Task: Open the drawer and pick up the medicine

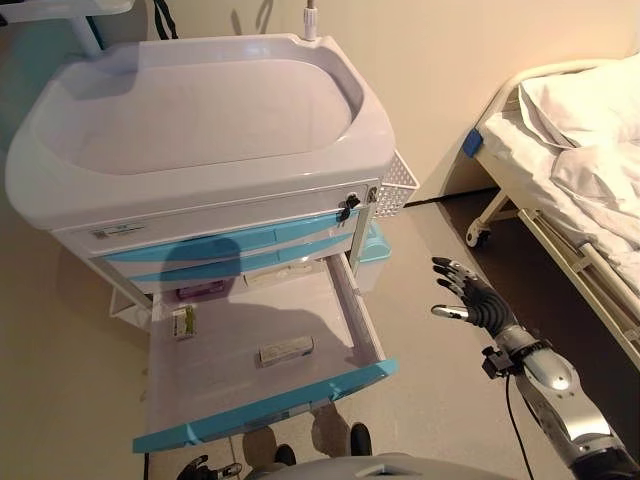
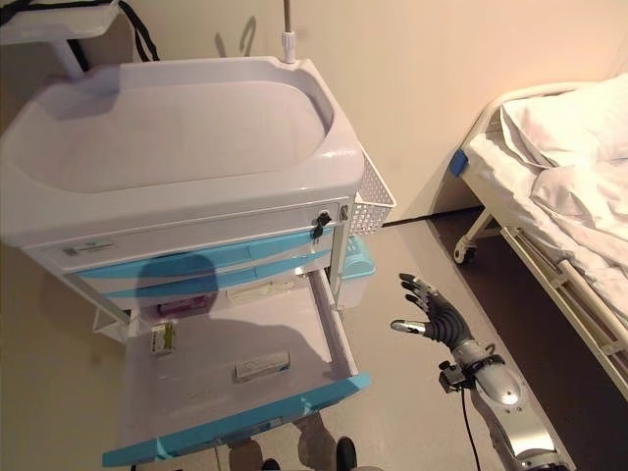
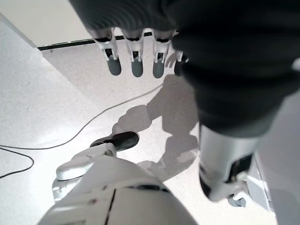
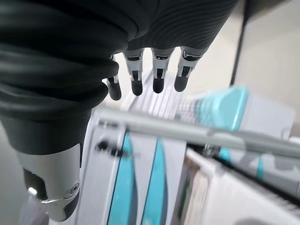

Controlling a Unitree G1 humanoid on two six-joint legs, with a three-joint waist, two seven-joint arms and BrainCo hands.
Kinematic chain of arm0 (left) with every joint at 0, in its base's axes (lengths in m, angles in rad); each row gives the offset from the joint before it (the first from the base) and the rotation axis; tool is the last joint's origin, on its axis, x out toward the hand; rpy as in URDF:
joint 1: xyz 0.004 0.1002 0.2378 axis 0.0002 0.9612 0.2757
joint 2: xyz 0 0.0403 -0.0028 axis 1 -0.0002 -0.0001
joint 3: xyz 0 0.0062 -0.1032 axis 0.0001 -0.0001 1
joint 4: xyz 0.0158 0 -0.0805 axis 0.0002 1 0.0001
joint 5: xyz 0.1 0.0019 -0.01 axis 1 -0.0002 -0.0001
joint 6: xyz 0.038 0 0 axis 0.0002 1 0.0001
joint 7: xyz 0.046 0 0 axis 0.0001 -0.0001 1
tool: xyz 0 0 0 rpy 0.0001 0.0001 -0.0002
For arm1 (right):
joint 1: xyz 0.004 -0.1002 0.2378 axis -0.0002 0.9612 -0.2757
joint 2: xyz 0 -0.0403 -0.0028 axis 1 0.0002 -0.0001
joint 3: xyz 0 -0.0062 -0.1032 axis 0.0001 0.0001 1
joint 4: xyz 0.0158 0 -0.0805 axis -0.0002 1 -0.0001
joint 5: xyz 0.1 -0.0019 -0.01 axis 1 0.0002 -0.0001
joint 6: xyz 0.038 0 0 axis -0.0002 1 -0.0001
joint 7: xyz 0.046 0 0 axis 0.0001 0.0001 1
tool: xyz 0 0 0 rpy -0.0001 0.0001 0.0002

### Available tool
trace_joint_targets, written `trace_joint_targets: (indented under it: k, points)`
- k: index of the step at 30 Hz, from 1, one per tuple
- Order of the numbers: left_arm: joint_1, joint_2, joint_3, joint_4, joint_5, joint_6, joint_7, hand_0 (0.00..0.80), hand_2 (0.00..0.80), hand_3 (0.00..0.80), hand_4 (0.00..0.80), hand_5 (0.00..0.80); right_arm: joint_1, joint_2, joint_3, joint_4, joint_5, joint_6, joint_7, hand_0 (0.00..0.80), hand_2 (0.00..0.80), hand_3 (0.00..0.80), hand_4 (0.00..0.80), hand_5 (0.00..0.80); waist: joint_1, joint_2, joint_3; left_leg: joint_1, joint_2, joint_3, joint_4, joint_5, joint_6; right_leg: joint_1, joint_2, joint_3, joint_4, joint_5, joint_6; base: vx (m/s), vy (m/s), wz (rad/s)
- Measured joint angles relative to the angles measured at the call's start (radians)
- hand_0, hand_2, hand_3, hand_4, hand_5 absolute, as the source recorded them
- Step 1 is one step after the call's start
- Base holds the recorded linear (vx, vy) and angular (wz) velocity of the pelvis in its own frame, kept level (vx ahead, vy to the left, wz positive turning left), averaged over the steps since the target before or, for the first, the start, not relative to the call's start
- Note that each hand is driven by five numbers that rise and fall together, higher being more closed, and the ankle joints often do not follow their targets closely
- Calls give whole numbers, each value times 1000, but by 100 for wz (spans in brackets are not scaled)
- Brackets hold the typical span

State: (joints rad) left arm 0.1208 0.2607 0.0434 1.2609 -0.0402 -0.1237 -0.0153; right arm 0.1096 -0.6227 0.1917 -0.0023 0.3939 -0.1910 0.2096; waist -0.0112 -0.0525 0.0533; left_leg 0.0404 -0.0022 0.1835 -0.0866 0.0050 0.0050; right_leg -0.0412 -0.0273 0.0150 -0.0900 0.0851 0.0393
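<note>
1. Cart (image 1: 200, 130): white, with a recessed top and blue drawer fronts; stands to the left, against the far wall.
2. Drawer (image 1: 265, 405): the lowest one, pulled out toward me, its blue front nearest.
3. Medicine (image 1: 286, 350): a pale flat box lying on the drawer floor, near the middle, apart from the walls. No hand touches it.
4. Green box (image 1: 183, 321): small, at the drawer's left side, farther back than the medicine.
5. Pink pack (image 1: 201, 290): at the far end of the drawer, partly under the cart body.
6. Basket (image 1: 398, 186): white mesh, hung on the cart's right side.
7. Blue bin (image 1: 373, 244): below the basket, on the cart's right side.
8. My right hand (image 1: 470, 296): in the air to the right of the drawer, clear of it; fingers spread and straight, holding nothing.
9. My left hand (image 3: 136, 51): seen in its wrist view over the floor, fingers straight and relaxed, empty.
10. Bed (image 1: 570, 170): white sheets and frame, at the far right, well apart from the cart.
</note>
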Motion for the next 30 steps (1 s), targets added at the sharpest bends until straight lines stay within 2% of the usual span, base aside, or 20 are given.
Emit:
trace_joint_targets:
  k: [3, 4, 7, 10, 12, 14, 17, 18, 19, 20, 22, 23, 25, 30]
  points:
    - [0, 0, 0, -8, 16, 1, 0, 0, 0, 0, 0, 0, -35, 0, 56, 0, -3, 1, 7, 0, 0, 0, 0, 0, 5, -4, 0, -1, -2, -31, 0, 1, -1, 8, -4, -28, 0, -7, 0, 22, -26, 31]
    - [5, 0, 0, -9, 19, 0, 0, 0, 0, 0, 0, 0, -58, 1, 78, 1, -10, 3, 13, 0, 0, 0, 0, 0, 29, -4, 8, -3, -2, -38, 0, 3, -2, 13, -6, -35, 0, -8, 0, 22, -28, 16]
    - [12, 0, 0, -2, 27, 2, 1, 0, 0, 0, 0, 0, -110, 4, 130, 7, -51, 10, 13, 0, 0, 0, 0, 0, 27, -6, 13, -14, -5, -76, 0, 9, -2, 20, -10, -68, 0, -16, -1, 8, -26, 34]
    - [18, -1, -2, 2, 27, 3, 2, 0, 0, 0, 0, 0, -161, 17, 167, 30, -97, 14, 9, 0, 0, 0, 0, 0, 50, -8, 17, -14, -6, -92, 0, 18, -2, 24, -11, -84, 0, -20, -3, 22, -32, 29]
    - [23, -1, -22, 4, 28, 5, 8, 0, 0, 0, 0, 0, -230, 55, 216, 113, -165, 18, -9, 0, 0, 0, 0, 0, 55, -10, 18, -14, -6, -125, 1, 21, -5, 43, -12, -114, 0, -29, -5, 15, -36, 40]
    - [20, -1, -22, 0, 28, 4, 9, 0, 0, 0, 0, 0, -247, 72, 232, 156, -192, 19, -22, 0, 0, 0, 0, 0, 72, -12, 18, -14, -7, -140, 1, 24, -7, 47, -12, -123, 0, -35, -3, 8, -26, 36]
    - [19, -1, -27, 3, 28, 6, 14, 0, 0, 0, 0, 0, -301, 122, 265, 246, -250, 22, -42, 0, 0, 0, 0, 0, 110, -10, 27, -25, -12, -172, 1, 30, -10, 57, -12, -147, 0, -41, -4, 2, -33, 31]
    - [17, 2, -52, 8, 28, 8, 17, 0, 0, 0, 0, 0, -329, 155, 291, 300, -282, 23, -63, 0, 0, 0, 0, 0, 110, -10, 27, -34, -14, -201, 5, 33, -13, 62, -13, -167, 0, -49, -4, 8, -29, 53]
    - [11, 3, -62, 5, 28, 9, 17, 0, 0, 0, 0, 0, -330, 161, 297, 309, -292, 24, -66, 0, 0, 0, 0, 0, 106, -12, 27, -33, -14, -209, 5, 34, -14, 63, -13, -168, 0, -51, -6, -5, -29, 77]
    - [6, 1, -70, -5, 27, 9, 18, 0, 0, 0, 0, 0, -342, 180, 306, 350, -325, 25, -74, 0, 0, 0, 0, 0, 116, -10, 36, -39, -18, -245, 9, 42, -16, 74, -13, -191, 1, -58, -6, 8, -32, 64]
    - [4, 0, -85, -15, 27, 9, 18, 0, 0, 0, 0, 0, -345, 187, 316, 367, -347, 32, -79, 0, 0, 0, 0, 0, 130, -11, 39, -43, -19, -264, 8, 46, -17, 76, -14, -193, 2, -63, -7, 15, -32, 51]
    - [8, 1, -96, -18, 27, 11, 19, 0, 0, 0, 0, 0, -358, 203, 325, 397, -372, 32, -92, 0, 0, 0, 0, 0, 135, -7, 44, -52, -23, -290, 14, 48, -19, 82, -15, -215, 1, -65, -9, 2, -23, 45]
    - [10, 1, -101, -20, 27, 11, 20, 0, 0, 0, 0, 0, -370, 213, 333, 427, -402, 40, -99, 0, 0, 0, 0, 0, 145, -2, 51, -53, -25, -306, 13, 53, -19, 88, -16, -223, 1, -68, -11, -9, -32, 38]
    - [8, 2, -111, -25, 27, 12, 25, 0, 0, 0, 0, 0, -403, 268, 337, 568, -485, 45, -149, 0, 0, 0, 0, 0, 155, 3, 55, -80, -35, -361, 23, 62, -22, 88, -22, -280, 1, -78, -6, -16, -26, 32]
